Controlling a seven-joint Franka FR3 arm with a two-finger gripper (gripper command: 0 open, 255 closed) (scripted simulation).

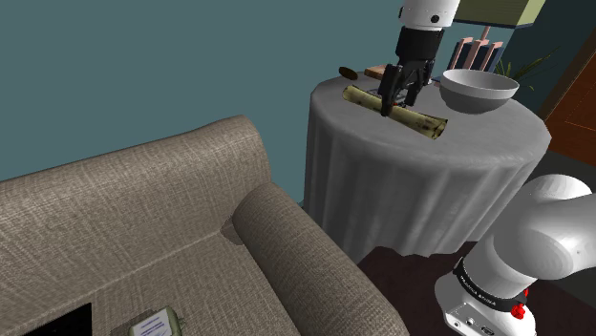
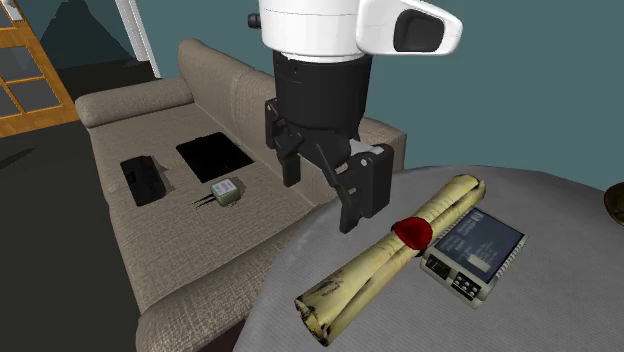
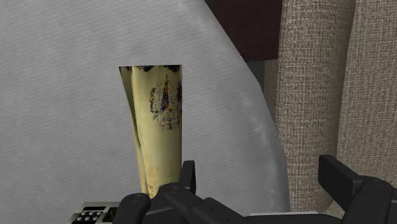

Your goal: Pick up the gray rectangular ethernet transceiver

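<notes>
Tool (image 2: pixel 320 200) spread wide over the cloth-covered desk (image 2: pixel 560 310), rolled scroll (image 2: pixel 385 262) lying between it and the gray transceiver (image 2: pixel 472 255), white bowl (image 1: pixel 478 89) nearby

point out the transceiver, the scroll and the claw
transceiver (image 2: pixel 475 250), second exterior view, top face
scroll (image 2: pixel 362 277), second exterior view, rolled body
claw (image 2: pixel 320 200), second exterior view, midway between fingertips

Black claw (image 3: pixel 259 173) with fingers apart, yellowed scroll (image 3: pixel 159 127) on white tablecloth (image 3: pixel 57 95), beige sofa (image 3: pixel 318 83) beside

One scroll (image 2: pixel 375 266), one transceiver (image 2: pixel 474 254), one bowl (image 1: pixel 478 92), one sofa (image 1: pixel 143 220), one table (image 1: pixel 420 181)
</notes>
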